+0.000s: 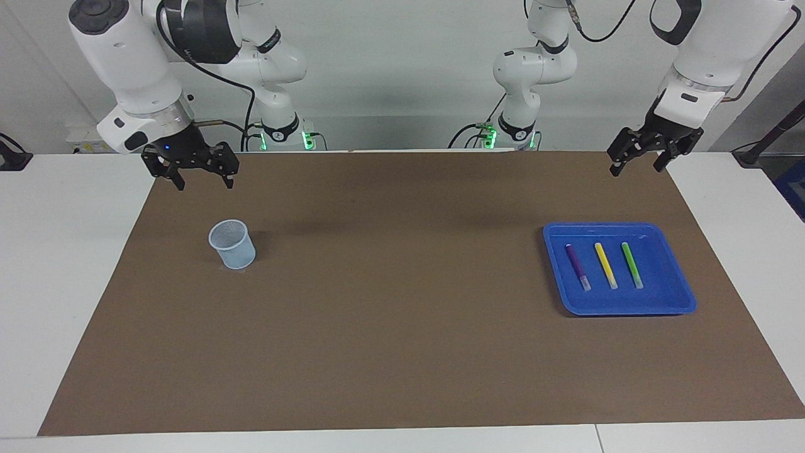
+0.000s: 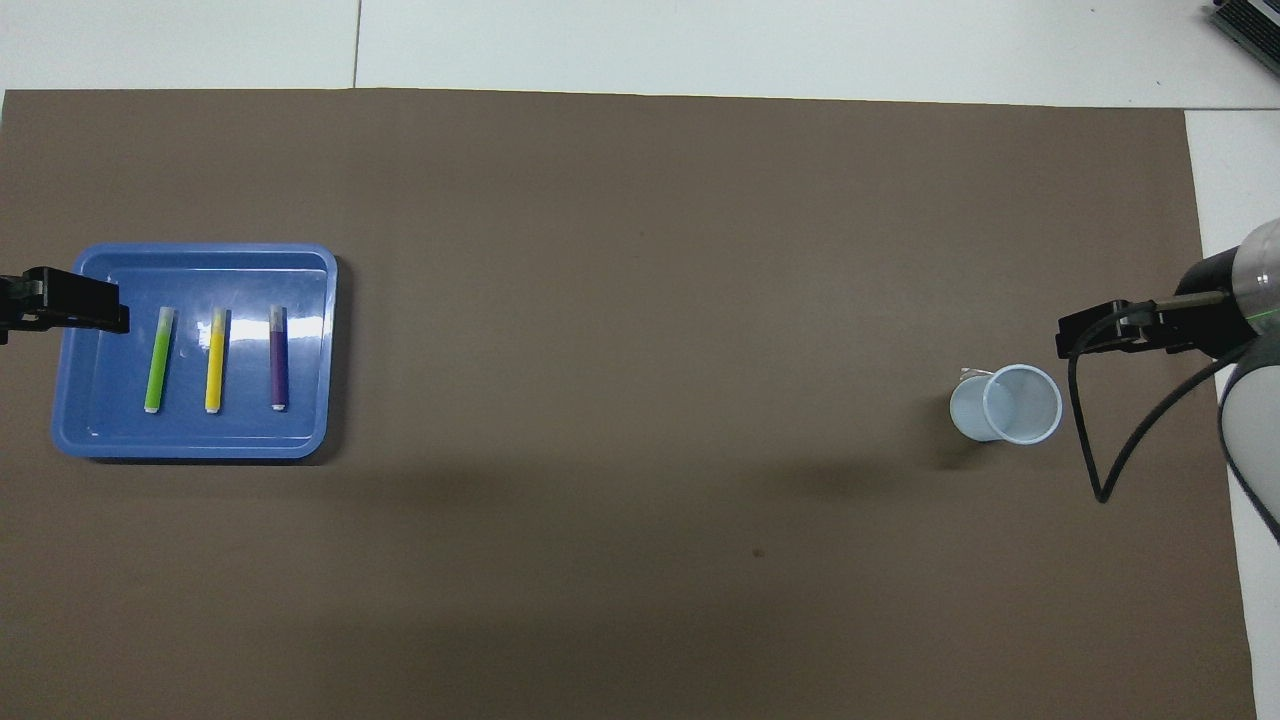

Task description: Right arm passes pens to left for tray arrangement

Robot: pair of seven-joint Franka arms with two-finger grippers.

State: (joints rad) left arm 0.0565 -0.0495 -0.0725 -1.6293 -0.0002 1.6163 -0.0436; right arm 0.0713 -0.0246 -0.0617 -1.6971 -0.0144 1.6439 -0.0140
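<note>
From my console this looked like a robotics lab and not a home or a shop: two white jointed arms (image 1: 135, 69) (image 1: 704, 56) were mounted along one long edge of a plain white table (image 1: 69, 251), with black cables (image 1: 248, 119) trailing to bases (image 1: 283, 135) that glowed with green status lights. A brown mat (image 1: 402, 314) covered nearly the whole tabletop up to its edges, and a bare pale wall (image 1: 402, 75) stood close to the arms. The only props I saw were test pieces, a blue tray (image 1: 682, 296) of three pens (image 1: 607, 265) toward one end of the mat and a small mesh cup (image 1: 232, 244) toward the other.
</note>
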